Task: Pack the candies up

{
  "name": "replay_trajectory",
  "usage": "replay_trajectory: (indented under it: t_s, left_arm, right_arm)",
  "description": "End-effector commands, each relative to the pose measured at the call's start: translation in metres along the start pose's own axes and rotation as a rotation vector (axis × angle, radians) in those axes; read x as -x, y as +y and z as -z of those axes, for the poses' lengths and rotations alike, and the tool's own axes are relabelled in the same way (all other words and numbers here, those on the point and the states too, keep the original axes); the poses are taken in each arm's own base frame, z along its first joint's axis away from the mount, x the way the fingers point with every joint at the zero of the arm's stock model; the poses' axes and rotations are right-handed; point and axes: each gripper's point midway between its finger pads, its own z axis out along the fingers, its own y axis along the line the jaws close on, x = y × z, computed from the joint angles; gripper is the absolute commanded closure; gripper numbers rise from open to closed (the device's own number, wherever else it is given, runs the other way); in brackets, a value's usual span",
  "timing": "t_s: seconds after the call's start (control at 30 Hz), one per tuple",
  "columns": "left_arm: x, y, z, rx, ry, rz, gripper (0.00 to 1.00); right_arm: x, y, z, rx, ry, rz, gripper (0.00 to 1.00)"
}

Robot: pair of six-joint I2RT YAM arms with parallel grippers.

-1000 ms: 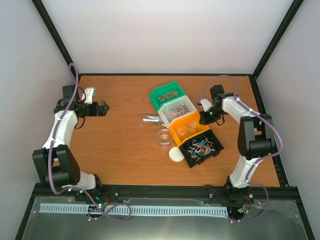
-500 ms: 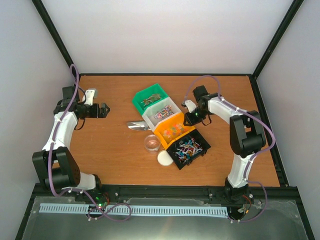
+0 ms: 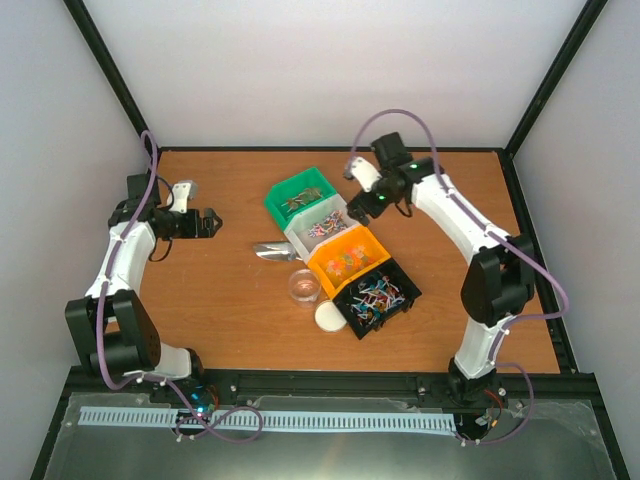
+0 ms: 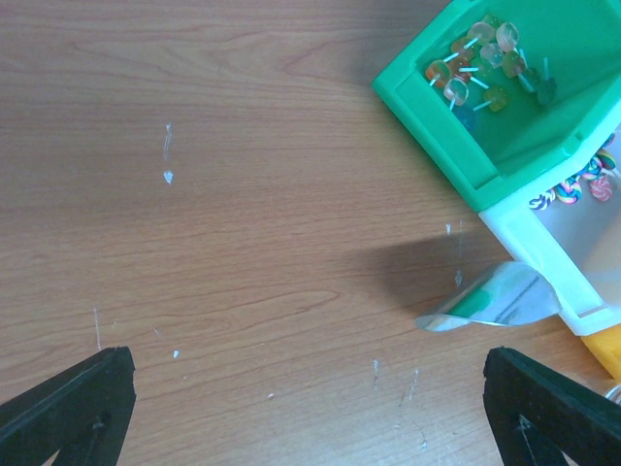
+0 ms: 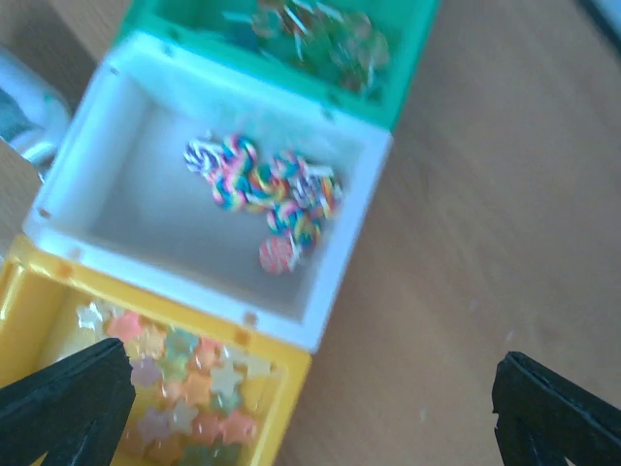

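Observation:
The candies lie sorted in a diagonal row of bins: green bin (image 3: pixel 298 197), white bin (image 3: pixel 322 222), orange bin (image 3: pixel 348 256) and black bin (image 3: pixel 378 295). My right gripper (image 3: pixel 366 203) hangs open just beyond the white bin's far right side and holds nothing. Its wrist view shows swirled candies (image 5: pixel 262 184) in the white bin (image 5: pixel 335 282) and star candies (image 5: pixel 175 388) in the orange one, with the right gripper (image 5: pixel 310 379) over bare wood. My left gripper (image 3: pixel 210 222) stands open and empty to the left, well clear of the bins. Under the left gripper (image 4: pixel 309 388) is only tabletop.
A metal scoop (image 3: pixel 272 250) lies on the table left of the white bin and shows as the scoop (image 4: pixel 495 301) in the left wrist view. A small clear jar (image 3: pixel 303 286) and a round white lid (image 3: pixel 328 316) sit in front of the bins.
The row of bins, with scoop, jar and lid, slid left across the table. My right gripper then opened, let go and drew back toward the far side. The left arm barely moved.

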Motion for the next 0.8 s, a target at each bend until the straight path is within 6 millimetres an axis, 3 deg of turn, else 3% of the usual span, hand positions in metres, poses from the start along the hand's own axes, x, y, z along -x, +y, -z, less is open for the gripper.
replay_trajectory:
  t_s: [0.0, 0.13, 0.17, 0.33, 0.43, 0.57, 0.77]
  left_arm:
    - [0.009, 0.003, 0.006, 0.003, -0.025, 0.089, 0.0]
    - [0.014, 0.018, 0.017, 0.107, -0.093, 0.126, 0.0]
    - [0.015, 0.022, 0.021, 0.138, -0.11, 0.132, 0.0]
    - [0.011, 0.033, 0.025, 0.204, -0.121, 0.157, 0.0]
    - [0.011, 0.038, 0.025, 0.225, -0.12, 0.17, 0.0]
    - [0.013, 0.045, 0.027, 0.259, -0.127, 0.185, 0.0]
    - [0.012, 0.048, 0.024, 0.268, -0.123, 0.189, 0.0]
  right_arm:
    - [0.027, 0.04, -0.024, -0.133, 0.073, 0.298, 0.0]
    - [0.056, 0.086, -0.05, -0.136, 0.076, 0.455, 0.0]
    - [0.059, 0.097, -0.065, -0.13, 0.105, 0.469, 0.0]
    - [0.086, 0.136, -0.099, -0.104, 0.11, 0.508, 0.06]
    - [0.092, 0.156, -0.12, -0.149, 0.105, 0.568, 0.08]
    - [0.093, 0.171, -0.143, -0.203, 0.103, 0.621, 0.15]
    - [0.091, 0.175, -0.164, -0.264, 0.118, 0.659, 0.25]
